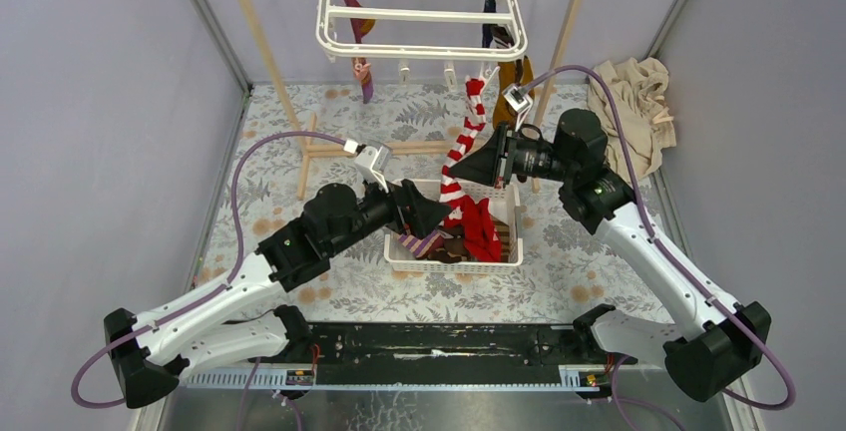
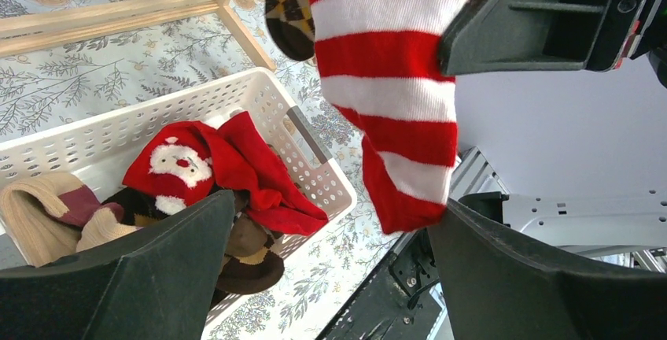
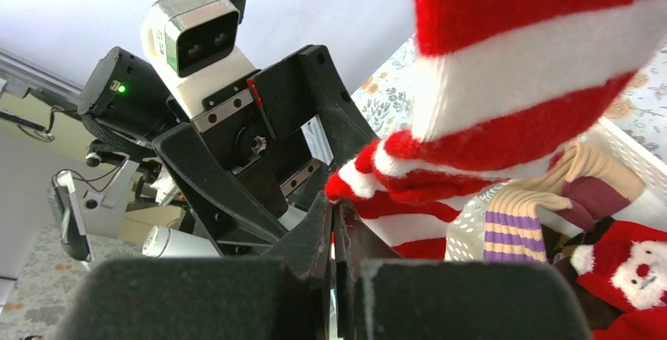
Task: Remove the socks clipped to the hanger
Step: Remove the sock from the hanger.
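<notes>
The white hanger [image 1: 419,52] hangs at the back, with a maroon sock [image 1: 362,77], a mustard sock [image 1: 509,87] and a long red-white striped sock [image 1: 465,142] dangling from it. My right gripper [image 1: 454,167] [image 3: 334,206] is shut, pinching a fold of the striped sock [image 3: 503,80] at its fingertips. The left gripper [image 1: 439,214] [image 2: 334,206] stands wide open over the basket, with the striped sock's toe [image 2: 385,80] resting against its right finger. A brown argyle sock [image 2: 287,1] hangs behind.
Below both grippers, a white perforated basket [image 1: 399,256] [image 2: 197,96] holds several socks, among them a red Santa one [image 2: 181,163]. A wooden pole frame [image 1: 264,42] carries the hanger. A beige cloth pile [image 1: 638,102] lies at the back right.
</notes>
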{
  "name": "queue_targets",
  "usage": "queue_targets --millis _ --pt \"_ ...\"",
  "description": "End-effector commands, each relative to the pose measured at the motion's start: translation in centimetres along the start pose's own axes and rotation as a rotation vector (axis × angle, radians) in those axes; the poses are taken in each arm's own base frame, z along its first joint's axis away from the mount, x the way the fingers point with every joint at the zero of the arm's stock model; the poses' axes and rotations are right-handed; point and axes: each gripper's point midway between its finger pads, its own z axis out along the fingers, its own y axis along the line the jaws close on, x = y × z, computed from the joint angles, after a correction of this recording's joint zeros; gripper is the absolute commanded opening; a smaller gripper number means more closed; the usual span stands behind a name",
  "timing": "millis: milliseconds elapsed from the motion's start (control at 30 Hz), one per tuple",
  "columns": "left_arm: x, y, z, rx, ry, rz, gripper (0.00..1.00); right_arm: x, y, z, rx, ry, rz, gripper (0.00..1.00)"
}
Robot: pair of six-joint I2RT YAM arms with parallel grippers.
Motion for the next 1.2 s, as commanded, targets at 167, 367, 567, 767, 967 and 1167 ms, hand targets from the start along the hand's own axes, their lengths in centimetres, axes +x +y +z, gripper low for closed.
queue_targets --millis 167,367,567,767,967,1167 --pt "-0.5 0.2 -0.3 -0.008 -0.047 -0.008 0.99 -1.2 -0.4 -1.4 0.065 -0.058 -0.063 0.00" --pt "-0.5 0.6 -0.3 -0.023 -0.052 -0.009 0.99 -1.8 -2.9 -3.0 0.232 -0.094 -0.068 0.00" --pt "-0.3 0.8 0.0 -0.031 -0.049 -0.009 0.99 -2.5 -4.2 -4.8 0.373 -0.136 -0.123 0.00" --pt "0.0 0.8 0.3 -0.029 -0.043 -0.017 0.99 -2.6 -5.5 -6.0 0.444 -0.150 -0.128 0.00" --pt "-0.1 0.7 0.3 -0.012 -0.054 -0.012 0.99 -2.9 -5.4 -5.9 0.396 -0.162 -0.099 0.00" --pt "0.0 -0.3 1.2 0.061 -0.081 0.013 0.98 -2.6 -3.3 -5.2 0.246 -0.139 -0.063 0.00"
